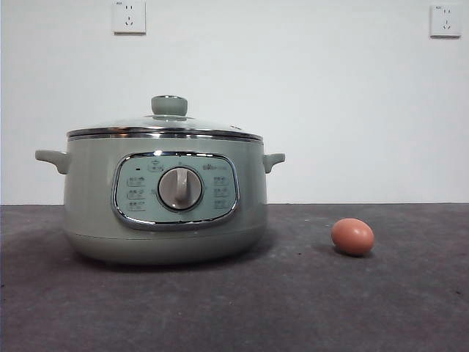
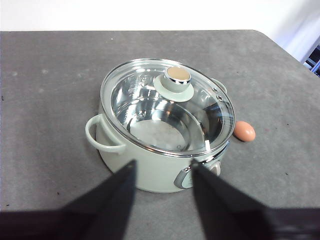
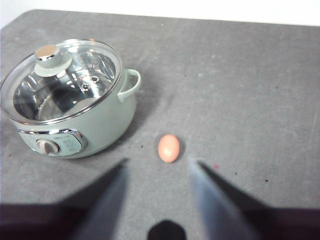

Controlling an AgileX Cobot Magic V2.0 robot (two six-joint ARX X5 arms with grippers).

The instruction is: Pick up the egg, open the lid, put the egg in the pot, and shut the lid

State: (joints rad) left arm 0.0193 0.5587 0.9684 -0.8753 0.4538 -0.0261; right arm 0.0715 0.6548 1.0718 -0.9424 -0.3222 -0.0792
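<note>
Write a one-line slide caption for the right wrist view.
Open right gripper hovers above the egg lying on the grey table, beside the pot with its lid on.

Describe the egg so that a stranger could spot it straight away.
Find the big pale green pot with its glass lid on the grey table. Beside it, apart from it, lies the egg: small, smooth, brown-orange.

The small markings on the pale green electric pot's chrome-framed control panel (image 1: 176,188) are too small to read. Both wrist views cut the blurred black tool jaws off at six o'clock.
</note>
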